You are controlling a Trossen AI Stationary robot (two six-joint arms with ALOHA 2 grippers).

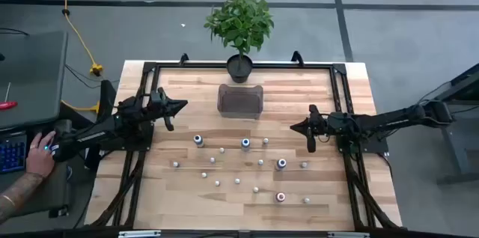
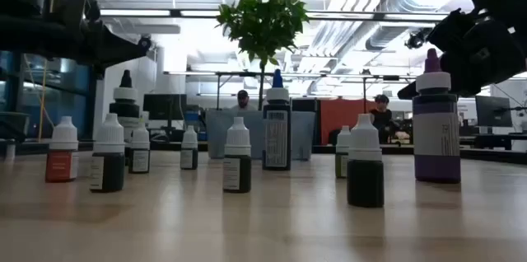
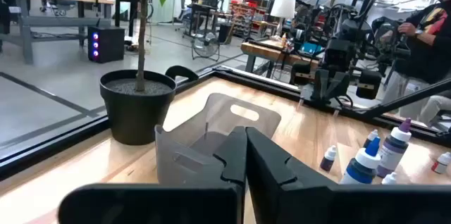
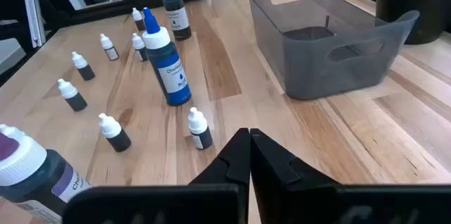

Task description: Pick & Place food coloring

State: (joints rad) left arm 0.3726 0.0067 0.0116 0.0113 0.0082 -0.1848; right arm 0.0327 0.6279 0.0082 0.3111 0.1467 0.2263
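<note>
Several tiny food coloring bottles (image 1: 236,165) stand upright on the wooden table, spread across its middle and near part; a few are larger, such as a blue-capped one (image 4: 166,65) and a purple one (image 2: 436,126). My left gripper (image 1: 182,105) hovers shut at the table's left side, above the wood, left of the clear bin. My right gripper (image 1: 294,126) hovers shut at the right side, right of the bottles. In the wrist views both pairs of fingers, left (image 3: 246,146) and right (image 4: 249,146), meet with nothing between them.
A clear plastic bin (image 1: 240,101) stands at the table's far middle, and behind it a potted plant (image 1: 240,32) at the far edge. A black frame (image 1: 340,81) runs along the table's sides. A person's hand (image 1: 37,152) rests on a mouse off the table's left.
</note>
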